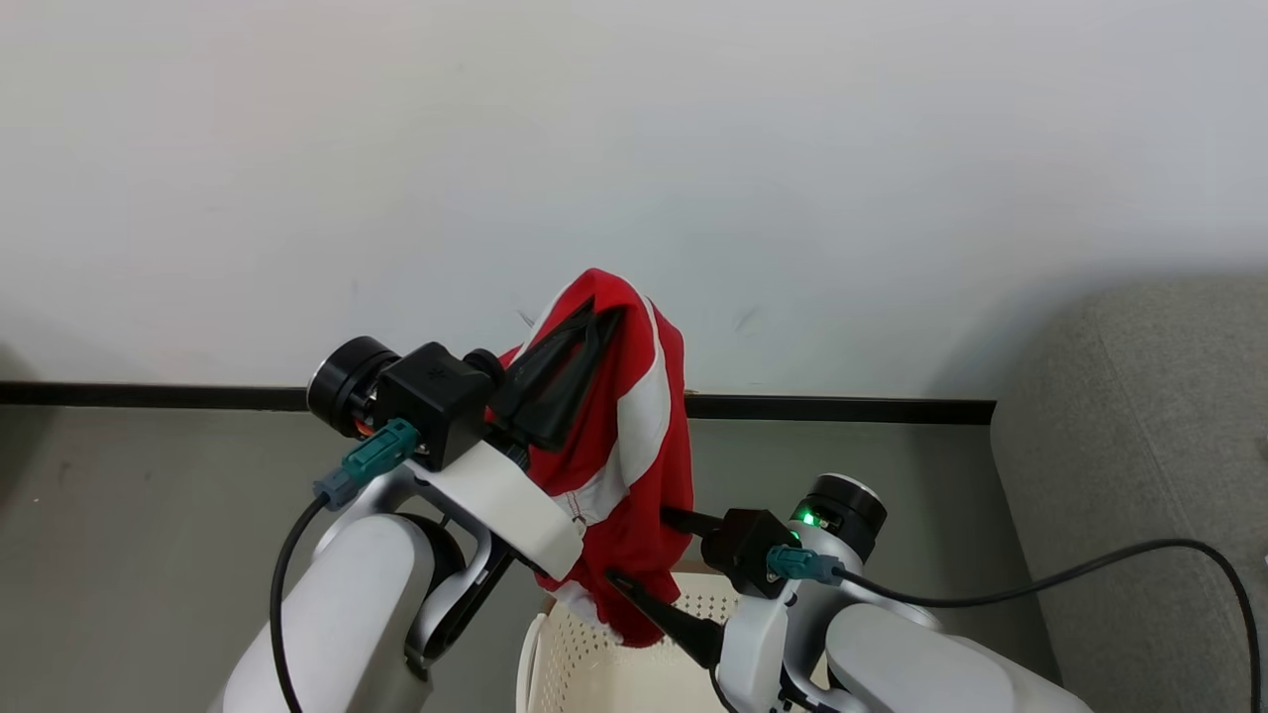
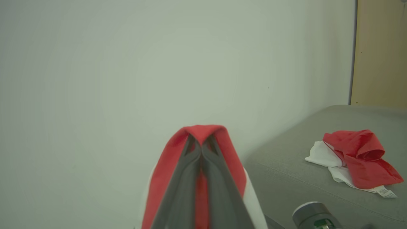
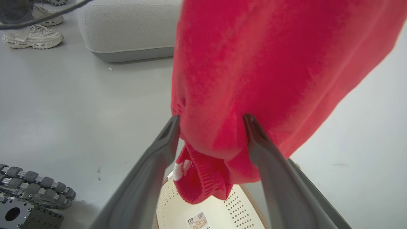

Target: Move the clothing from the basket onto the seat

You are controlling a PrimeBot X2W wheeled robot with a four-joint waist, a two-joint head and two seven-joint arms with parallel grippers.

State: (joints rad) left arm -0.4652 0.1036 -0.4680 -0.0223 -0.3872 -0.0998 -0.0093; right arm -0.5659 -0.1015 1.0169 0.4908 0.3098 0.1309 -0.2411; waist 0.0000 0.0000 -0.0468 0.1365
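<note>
— Left claw (image 1: 600, 317) is squeezing the red clothing (image 1: 634, 416), holding it up mid-frame.
— And the right claw (image 1: 639, 545)?
— It is gaping wide at the lower middle, a finger on each side of the clothing's hanging end.
— And the basket (image 1: 594, 654)?
— Sitting right under, at the bottom edge. Another red piece (image 2: 359, 159) is lying on the grey seat (image 2: 286, 178), at the lower right

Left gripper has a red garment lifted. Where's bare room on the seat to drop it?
Bare seat between its wall-side corner and the red-and-white pile, and behind the pile toward the wooden panel. Crowded over the basket: the held garment hangs inside the open right gripper.
</note>
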